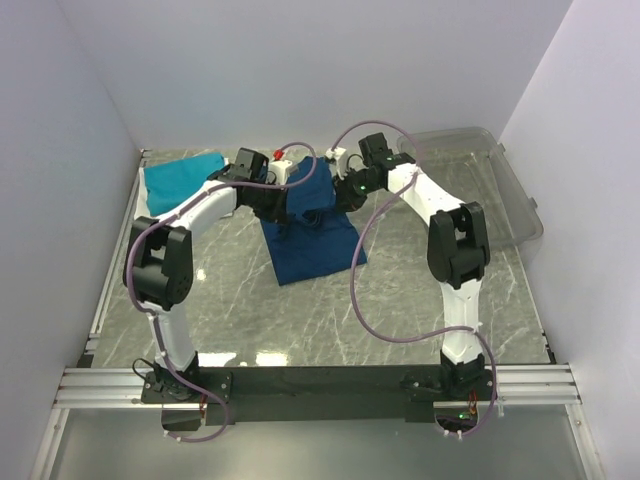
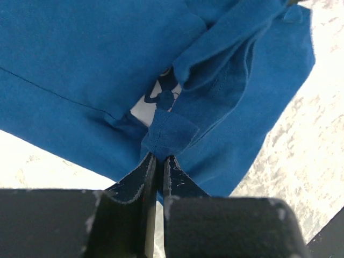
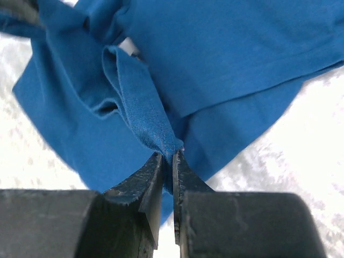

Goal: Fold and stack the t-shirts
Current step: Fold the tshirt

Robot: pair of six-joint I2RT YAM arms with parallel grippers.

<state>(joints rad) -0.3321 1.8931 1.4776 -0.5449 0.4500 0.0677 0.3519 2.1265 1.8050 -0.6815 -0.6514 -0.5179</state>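
The navy blue t-shirt (image 1: 310, 245) lies at the table's middle back, its far part lifted and bunched between my two grippers. My left gripper (image 1: 275, 205) is shut on a pinched fold of the navy t-shirt (image 2: 166, 137); a bit of the pale chest print (image 2: 146, 105) shows under the folds. My right gripper (image 1: 345, 190) is shut on another bunched fold of the same t-shirt (image 3: 156, 131). A folded teal t-shirt (image 1: 180, 180) lies at the back left. A white item (image 1: 283, 168), partly hidden, sits behind the arms.
A clear plastic bin (image 1: 480, 185) stands at the back right. White walls close the table on three sides. A metal rail (image 1: 110, 290) runs along the left edge. Marbled table surface (image 1: 330, 320) shows in front of the shirt.
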